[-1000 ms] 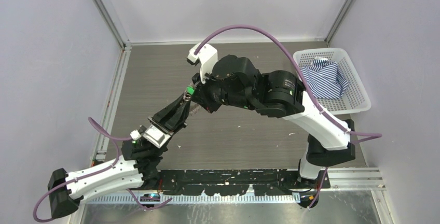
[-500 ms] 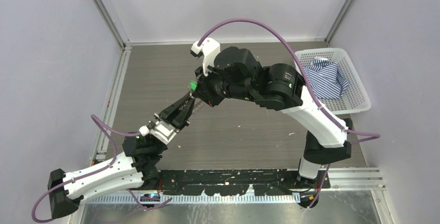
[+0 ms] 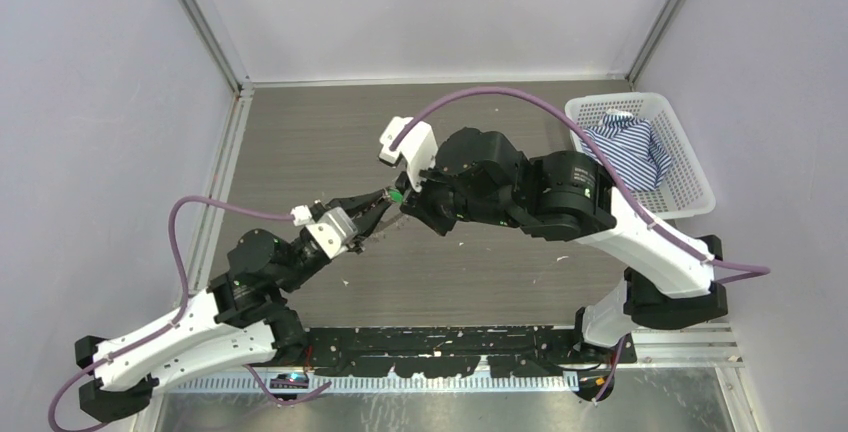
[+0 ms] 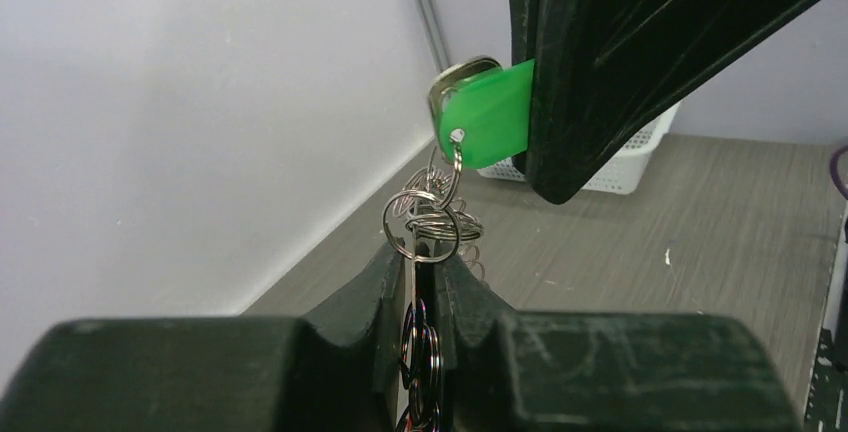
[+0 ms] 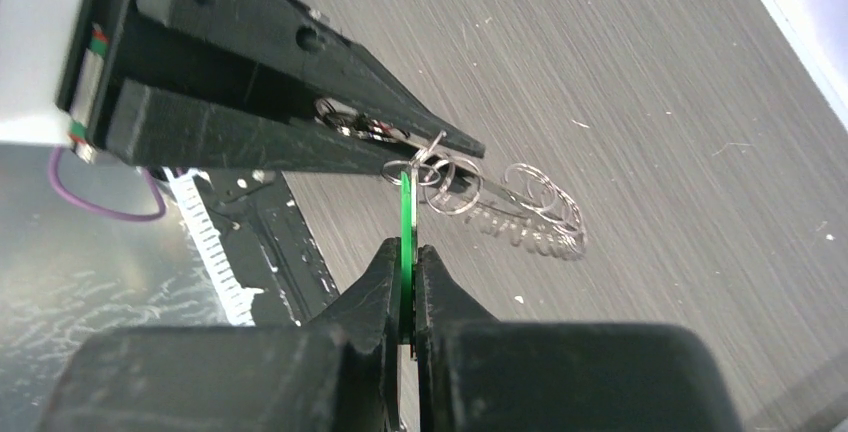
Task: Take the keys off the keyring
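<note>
A: Well apart from the basket [image 3: 668,210], where's the keyring [image 4: 421,235]?
B: Pinched tight in the left gripper [image 4: 421,270]; right gripper [image 5: 408,257] clamps the green key [image 4: 487,117], not yet off. 0 keys [image 5: 535,240] look freed.

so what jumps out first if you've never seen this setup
The bright green key, pinched in the right claw over the middle of the table, with the silvery keyring stretched between it and the shut left claw. Next, the white basket at the far right corner holding a striped shirt.
</note>
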